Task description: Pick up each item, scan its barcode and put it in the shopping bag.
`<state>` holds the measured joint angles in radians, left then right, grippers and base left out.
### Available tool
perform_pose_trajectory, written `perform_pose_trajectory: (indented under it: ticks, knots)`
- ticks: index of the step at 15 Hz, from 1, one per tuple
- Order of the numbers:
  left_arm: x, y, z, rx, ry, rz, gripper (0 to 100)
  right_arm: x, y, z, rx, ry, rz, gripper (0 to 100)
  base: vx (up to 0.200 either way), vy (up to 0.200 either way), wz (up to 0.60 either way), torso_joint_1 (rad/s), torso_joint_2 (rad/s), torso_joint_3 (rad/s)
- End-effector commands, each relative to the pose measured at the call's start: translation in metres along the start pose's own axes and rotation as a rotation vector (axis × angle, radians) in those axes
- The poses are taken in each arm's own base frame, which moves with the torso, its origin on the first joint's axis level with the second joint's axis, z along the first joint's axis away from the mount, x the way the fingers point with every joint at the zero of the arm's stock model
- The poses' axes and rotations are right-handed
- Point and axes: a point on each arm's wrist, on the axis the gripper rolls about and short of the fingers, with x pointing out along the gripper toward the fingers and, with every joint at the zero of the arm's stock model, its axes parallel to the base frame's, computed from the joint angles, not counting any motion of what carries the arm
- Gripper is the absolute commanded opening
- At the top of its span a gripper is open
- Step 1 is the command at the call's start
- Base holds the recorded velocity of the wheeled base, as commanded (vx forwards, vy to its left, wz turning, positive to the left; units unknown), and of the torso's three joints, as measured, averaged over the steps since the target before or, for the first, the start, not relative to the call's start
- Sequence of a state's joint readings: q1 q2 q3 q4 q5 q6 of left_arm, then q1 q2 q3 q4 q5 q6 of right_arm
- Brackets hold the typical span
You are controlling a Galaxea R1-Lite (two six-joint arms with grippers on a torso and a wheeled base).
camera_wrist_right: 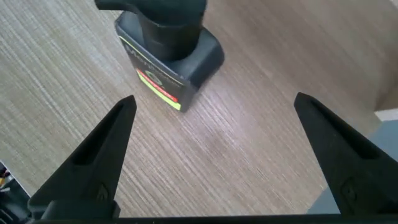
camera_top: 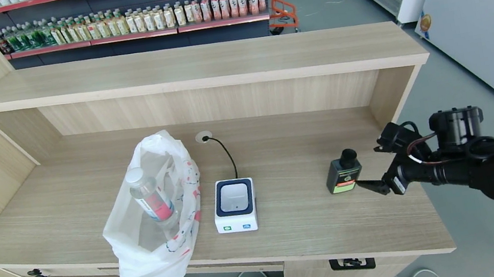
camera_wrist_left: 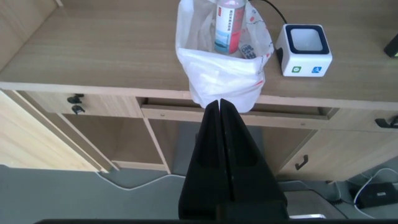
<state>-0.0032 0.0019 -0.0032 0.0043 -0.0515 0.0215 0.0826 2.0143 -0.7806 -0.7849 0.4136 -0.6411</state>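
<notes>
A small dark bottle (camera_top: 343, 172) with a black cap and a green and red label stands on the right part of the wooden counter (camera_top: 289, 151). My right gripper (camera_top: 373, 165) is open just to its right, level with it and not touching. In the right wrist view the bottle (camera_wrist_right: 168, 50) stands just beyond the spread fingers (camera_wrist_right: 99, 149). The white shopping bag (camera_top: 157, 232) stands at the counter's front left with a clear water bottle (camera_top: 151, 196) inside. A white barcode scanner (camera_top: 234, 205) sits between bag and dark bottle. My left gripper (camera_wrist_left: 219, 106) is shut and empty, high in front of the counter, pointing at the bag (camera_wrist_left: 224, 74).
The scanner's black cable (camera_top: 225, 152) runs back to a grommet in the counter. A raised ledge (camera_top: 196, 67) walls the back and sides of the counter. A drawer (camera_wrist_left: 236, 115) lies under the front edge. Shelves of drinks and freezers stand behind.
</notes>
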Motion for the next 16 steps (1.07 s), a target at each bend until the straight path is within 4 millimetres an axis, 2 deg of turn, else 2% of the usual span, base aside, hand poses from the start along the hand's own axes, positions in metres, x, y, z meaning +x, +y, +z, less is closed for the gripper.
perform_pose_trajectory:
  ticks: [1,8,9,13,16]
  knots:
    - [0.000,0.000,0.000,0.000,0.000,-0.001,0,0.019,0.009,-0.011,-0.003,0.023,0.050,100,0.000,0.000,0.00,0.000,0.00,0.000]
    - [0.000,0.000,0.000,0.000,0.000,0.001,0,0.063,0.016,0.000,-0.047,-0.039,0.096,100,0.000,0.000,0.00,0.000,0.00,0.000]
    - [0.000,0.000,0.000,0.000,0.000,0.001,0,0.068,0.019,0.001,-0.051,-0.041,0.105,0,0.000,0.000,0.00,0.000,0.00,0.000]
    - [0.000,0.000,0.000,0.000,0.000,-0.001,0,0.073,0.027,0.002,-0.071,-0.040,0.120,0,0.000,0.000,0.00,0.000,0.00,0.000]
    - [0.000,0.000,0.000,0.000,0.000,0.001,0,0.064,0.028,0.002,-0.075,-0.039,0.116,0,0.000,0.000,0.00,0.000,0.00,0.000]
